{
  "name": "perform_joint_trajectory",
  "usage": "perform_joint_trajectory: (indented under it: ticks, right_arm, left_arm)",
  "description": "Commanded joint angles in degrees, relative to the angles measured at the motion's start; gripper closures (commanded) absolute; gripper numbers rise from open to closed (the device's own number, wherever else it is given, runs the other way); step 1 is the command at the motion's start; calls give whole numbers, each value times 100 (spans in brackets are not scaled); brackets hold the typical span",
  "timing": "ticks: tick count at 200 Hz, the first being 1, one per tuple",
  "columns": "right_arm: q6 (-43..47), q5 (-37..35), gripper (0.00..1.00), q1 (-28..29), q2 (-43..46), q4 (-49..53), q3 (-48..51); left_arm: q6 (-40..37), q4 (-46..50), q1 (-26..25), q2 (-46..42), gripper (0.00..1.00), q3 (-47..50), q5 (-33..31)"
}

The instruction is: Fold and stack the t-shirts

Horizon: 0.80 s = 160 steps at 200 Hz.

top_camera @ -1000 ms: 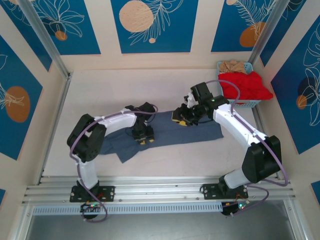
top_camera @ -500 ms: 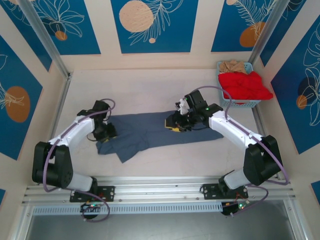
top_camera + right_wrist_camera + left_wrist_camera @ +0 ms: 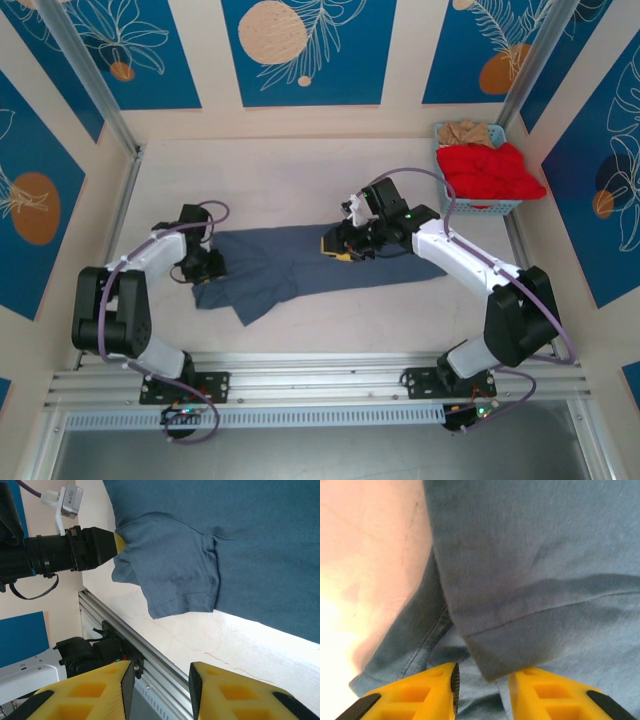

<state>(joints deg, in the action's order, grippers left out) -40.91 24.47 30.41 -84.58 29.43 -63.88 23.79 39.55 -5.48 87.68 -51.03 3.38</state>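
Since the blue t-shirt (image 3: pixel 330 262) lies flat on the desk (image 3: pixel 280 180) with its long side running left to right across the middle of the top view, each arm is at a different part of it. Our left end effector (image 3: pixel 205 265) is at the shirt's left end. Its fingers (image 3: pixel 420 690) are apart, with a folded corner poking between them. Our right end effector (image 3: pixel 338 247) hangs over the upper middle edge, apart too and holding nothing. We think the left one is nearer the end to lift. The red t-shirt (image 3: pixel 490 172) and the beige t-shirt (image 3: pixel 468 132) sit in the basket (image 3: pixel 500 207) at the upper right.
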Motion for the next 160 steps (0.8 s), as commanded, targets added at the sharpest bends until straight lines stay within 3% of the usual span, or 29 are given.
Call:
perform_joint_trajectory:
  ticks: [1,67,160]
  right_arm:
    - [-5,111,64,17,-85,124,-187]
    - [12,102,64,7,-112,146,-204]
    - [12,84,64,-1,-94,247,-217]
  left_arm:
    - [-55,-227,11,77,71,40,172]
    - [74,-264,11,142,80,-98,94]
    - [-130,-236,3,654,73,-423,-5]
